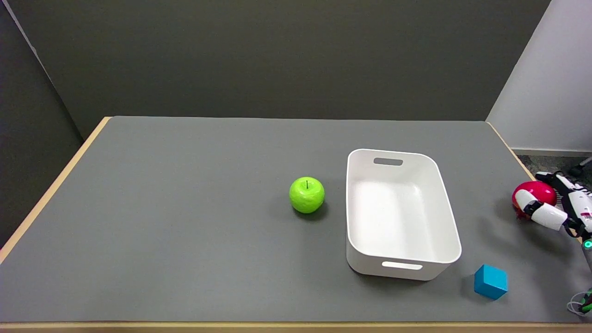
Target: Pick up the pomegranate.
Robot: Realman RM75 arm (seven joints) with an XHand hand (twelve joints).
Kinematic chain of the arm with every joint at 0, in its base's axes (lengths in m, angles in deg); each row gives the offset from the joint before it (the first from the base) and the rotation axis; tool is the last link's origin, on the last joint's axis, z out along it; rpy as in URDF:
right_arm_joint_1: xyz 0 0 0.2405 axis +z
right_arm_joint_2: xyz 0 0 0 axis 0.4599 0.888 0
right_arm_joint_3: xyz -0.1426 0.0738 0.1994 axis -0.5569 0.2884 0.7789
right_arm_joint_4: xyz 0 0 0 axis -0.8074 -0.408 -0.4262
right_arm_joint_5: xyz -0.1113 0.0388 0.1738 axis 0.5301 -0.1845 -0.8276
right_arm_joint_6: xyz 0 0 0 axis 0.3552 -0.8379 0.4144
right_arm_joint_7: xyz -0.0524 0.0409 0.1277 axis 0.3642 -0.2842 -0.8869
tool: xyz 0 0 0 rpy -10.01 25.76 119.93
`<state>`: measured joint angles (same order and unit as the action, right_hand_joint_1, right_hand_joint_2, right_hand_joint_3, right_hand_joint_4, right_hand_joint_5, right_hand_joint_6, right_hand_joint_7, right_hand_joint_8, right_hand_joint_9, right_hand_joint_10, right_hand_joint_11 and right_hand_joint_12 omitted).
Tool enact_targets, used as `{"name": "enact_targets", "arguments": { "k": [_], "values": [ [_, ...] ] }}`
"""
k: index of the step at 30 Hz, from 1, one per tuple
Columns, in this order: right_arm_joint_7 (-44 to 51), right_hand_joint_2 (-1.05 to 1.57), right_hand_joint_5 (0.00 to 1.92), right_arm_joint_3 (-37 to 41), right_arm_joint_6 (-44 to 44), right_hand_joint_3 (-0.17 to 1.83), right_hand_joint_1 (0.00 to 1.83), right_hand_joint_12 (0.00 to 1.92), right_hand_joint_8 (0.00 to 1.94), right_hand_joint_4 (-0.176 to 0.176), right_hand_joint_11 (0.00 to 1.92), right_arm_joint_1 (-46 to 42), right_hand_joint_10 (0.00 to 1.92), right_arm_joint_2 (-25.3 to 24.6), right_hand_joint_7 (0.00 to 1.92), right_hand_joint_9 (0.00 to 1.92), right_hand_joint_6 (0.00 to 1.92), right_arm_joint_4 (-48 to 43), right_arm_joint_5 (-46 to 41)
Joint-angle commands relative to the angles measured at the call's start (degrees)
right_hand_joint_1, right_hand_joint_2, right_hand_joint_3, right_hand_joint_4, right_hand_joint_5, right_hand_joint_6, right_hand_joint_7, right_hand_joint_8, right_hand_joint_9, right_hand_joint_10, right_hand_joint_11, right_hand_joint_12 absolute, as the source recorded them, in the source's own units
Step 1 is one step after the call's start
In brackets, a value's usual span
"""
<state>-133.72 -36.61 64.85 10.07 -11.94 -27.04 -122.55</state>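
Note:
The red pomegranate (533, 192) rests on the grey table (185, 222) near its right edge. My right hand (560, 206) reaches in from the right and wraps around it. One white finger (536, 209) lies across the fruit's lower front, and a black-and-white finger (555, 180) curls against its far right side. The fruit sits between them, still on the table top. Most of the arm is out of the picture.
A white bin (451, 231) stands left of the pomegranate, its inside bare. A green apple (307, 194) sits left of the bin. A blue cube (490, 281) lies near the front edge, below the hand. The table's wooden right edge runs just behind the hand.

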Motion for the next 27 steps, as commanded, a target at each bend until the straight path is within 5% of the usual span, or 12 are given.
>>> {"name": "enact_targets", "arguments": {
  "k": [1,10,25,27],
  "values": [
    [0.07,0.54,0.24,-2.60,-0.59,0.93,0.30,1.01,0.43,0.041,0.00,1.84,0.66,0.17,0.27,0.06,0.52,0.22,0.20],
    [0.55,0.67,0.33,-2.60,0.47,1.00,0.83,1.04,0.45,0.031,0.00,1.85,0.66,-0.06,0.31,0.09,0.67,0.62,0.20],
    [0.25,0.91,0.45,-1.91,10.49,0.88,0.85,1.04,0.52,0.039,0.00,2.97,0.67,0.12,0.47,0.14,1.02,-1.80,1.48],
    [0.52,1.11,0.51,-1.80,14.29,0.50,0.84,1.07,0.58,0.043,0.00,2.85,0.69,0.84,0.47,0.13,1.42,-4.66,1.48]
  ]
}}
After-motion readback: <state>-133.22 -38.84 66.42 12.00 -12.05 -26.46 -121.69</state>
